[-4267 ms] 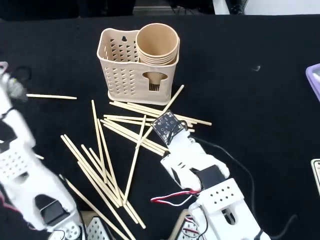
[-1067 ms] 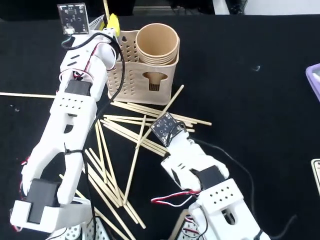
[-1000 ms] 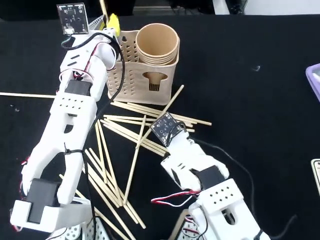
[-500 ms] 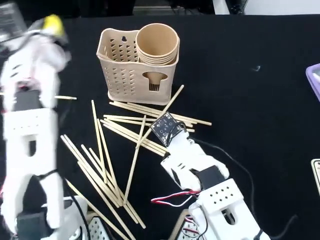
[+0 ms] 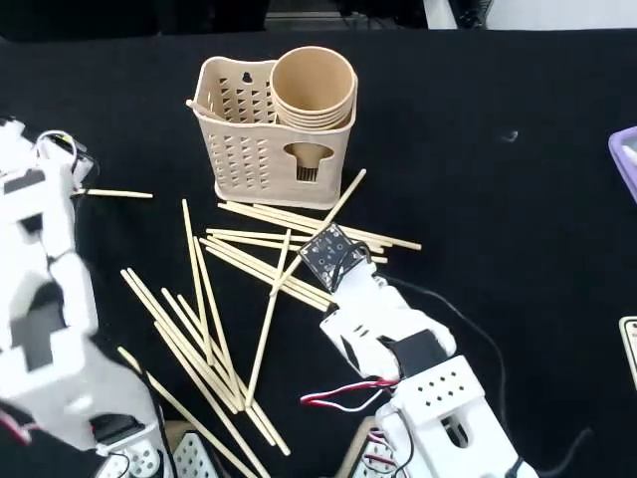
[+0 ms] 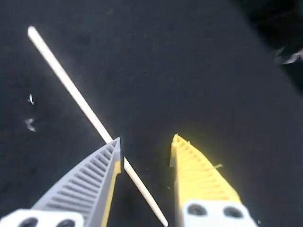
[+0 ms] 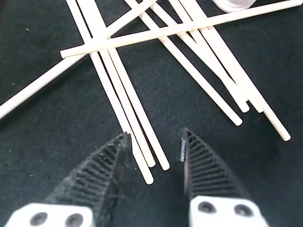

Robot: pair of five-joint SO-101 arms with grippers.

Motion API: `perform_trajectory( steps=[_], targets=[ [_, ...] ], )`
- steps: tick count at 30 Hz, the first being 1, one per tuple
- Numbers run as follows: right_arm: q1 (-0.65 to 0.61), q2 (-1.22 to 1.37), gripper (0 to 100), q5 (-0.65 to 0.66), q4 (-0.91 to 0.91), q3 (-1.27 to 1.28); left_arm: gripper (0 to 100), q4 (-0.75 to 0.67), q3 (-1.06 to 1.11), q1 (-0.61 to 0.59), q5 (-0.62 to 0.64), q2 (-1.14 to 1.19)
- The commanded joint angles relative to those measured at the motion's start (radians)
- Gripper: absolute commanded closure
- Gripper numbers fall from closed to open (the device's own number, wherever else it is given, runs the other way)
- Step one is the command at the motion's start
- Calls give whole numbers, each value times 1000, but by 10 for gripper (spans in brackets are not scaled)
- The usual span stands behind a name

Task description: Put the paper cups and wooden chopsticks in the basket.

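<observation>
**Chopstick-gathering step.** Cups (image 5: 314,85) sit nested in the basket (image 5: 249,159); most chopsticks (image 5: 267,317) lie scattered on the tabletop (image 5: 498,249). Left claw (image 6: 147,139), spread, hovers over a lone chopstick (image 6: 80,97); right claw (image 7: 155,134), spread, above the pile. Next move: lower and pinch one stick.

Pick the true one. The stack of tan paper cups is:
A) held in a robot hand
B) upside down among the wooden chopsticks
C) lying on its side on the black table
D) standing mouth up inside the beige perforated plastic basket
D: in the high view the stack of tan paper cups stands mouth up inside the beige perforated plastic basket.
</observation>
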Motion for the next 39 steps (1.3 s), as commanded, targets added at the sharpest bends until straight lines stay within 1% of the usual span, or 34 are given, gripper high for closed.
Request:
perform_trajectory(
  steps=[1, 4, 6, 13, 18, 21, 22, 24, 30, 36, 39],
  targets=[
    [-11, -22, 827, 9, -17, -2, 822, 175, -374, -7, 83, 196],
    [-9, -22, 827, 9, -17, -2, 822, 376, -627, -7, 141, 370],
    [-9, -22, 827, 9, -17, -4, 822, 479, -800, -8, 172, 479],
    [-9, -22, 827, 9, -17, -4, 823, 683, -1333, -15, 183, 845],
    [-9, -22, 827, 9, -17, -4, 827, 816, -1646, -15, 178, 1066],
    [-9, -22, 827, 9, -17, -4, 827, 930, -1836, -18, 178, 1168],
    [-9, -22, 827, 9, -17, -4, 827, 962, -1870, -19, 178, 1191],
    [-9, -22, 827, 9, -17, -4, 827, 977, -1848, -21, 180, 1185],
    [-9, -22, 827, 9, -18, -4, 827, 1059, -1856, -64, 178, 1094],
    [-9, -22, 827, 9, -17, -4, 825, 1188, -1856, -81, 176, 962],
    [-9, -22, 827, 9, -17, -4, 824, 1191, -1848, -93, 157, 933]
  ],
)
